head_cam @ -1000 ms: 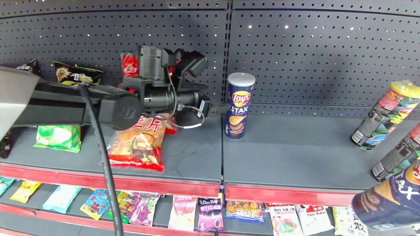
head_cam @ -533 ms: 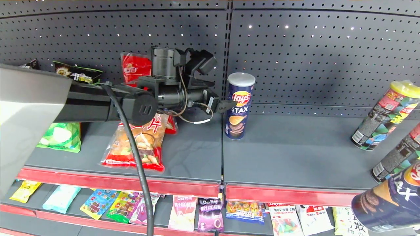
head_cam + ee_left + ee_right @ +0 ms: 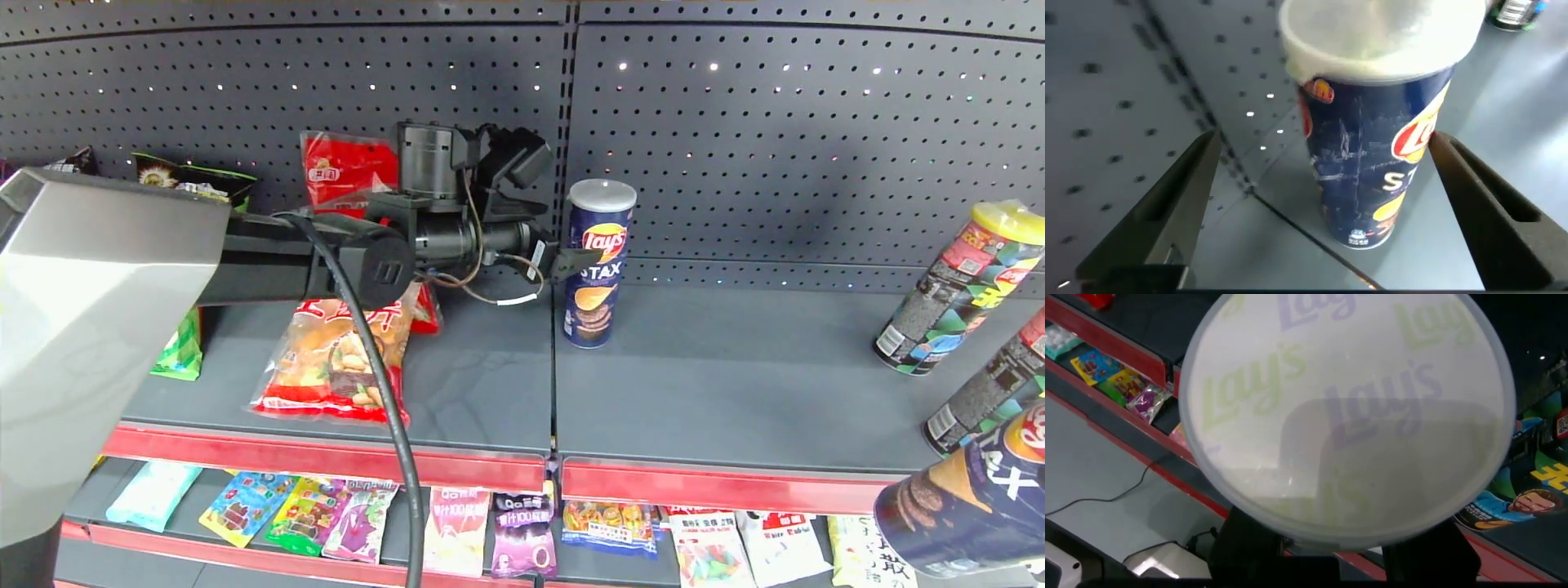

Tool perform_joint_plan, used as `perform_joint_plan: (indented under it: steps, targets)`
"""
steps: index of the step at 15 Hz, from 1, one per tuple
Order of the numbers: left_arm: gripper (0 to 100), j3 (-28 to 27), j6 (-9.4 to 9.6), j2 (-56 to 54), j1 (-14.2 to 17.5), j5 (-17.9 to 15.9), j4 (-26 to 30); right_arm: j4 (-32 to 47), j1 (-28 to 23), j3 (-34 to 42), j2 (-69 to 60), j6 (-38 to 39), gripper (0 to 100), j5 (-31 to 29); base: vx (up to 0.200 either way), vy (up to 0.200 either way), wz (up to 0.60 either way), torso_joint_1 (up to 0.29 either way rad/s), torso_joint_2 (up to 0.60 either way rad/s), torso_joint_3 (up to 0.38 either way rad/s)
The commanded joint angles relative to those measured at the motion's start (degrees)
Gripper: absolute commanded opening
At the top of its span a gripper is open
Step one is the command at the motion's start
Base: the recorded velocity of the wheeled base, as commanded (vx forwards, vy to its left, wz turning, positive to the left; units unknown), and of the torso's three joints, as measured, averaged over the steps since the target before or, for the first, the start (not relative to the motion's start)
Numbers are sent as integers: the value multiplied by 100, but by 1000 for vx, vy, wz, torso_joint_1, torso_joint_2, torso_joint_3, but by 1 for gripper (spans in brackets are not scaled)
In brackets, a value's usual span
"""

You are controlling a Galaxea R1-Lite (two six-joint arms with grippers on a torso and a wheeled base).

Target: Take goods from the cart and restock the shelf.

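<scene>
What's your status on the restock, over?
Left gripper open, jaws astride blue cylindrical chip can standing on grey shelf. Right gripper shut on second blue chip can. Nothing blocking.

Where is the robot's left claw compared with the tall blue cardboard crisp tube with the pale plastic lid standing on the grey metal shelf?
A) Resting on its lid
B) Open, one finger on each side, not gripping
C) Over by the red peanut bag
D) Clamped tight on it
B: the left wrist view shows the left gripper with its black fingers spread either side of the upright blue crisp tube, a clear gap on the left side only.
</scene>
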Motion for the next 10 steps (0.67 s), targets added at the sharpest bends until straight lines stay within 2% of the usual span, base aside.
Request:
perform_joint_plan:
  steps: [1,10]
  targets:
    - [100,-57,1,54,-14,-21,-4,-1,3,-2,-9,-3,0,4,0,0,0,0,0,0]
    - [100,-224,-17,134,-243,-48,119,-1,3,7,0,-3,0,4,0,0,0,0,0,0]
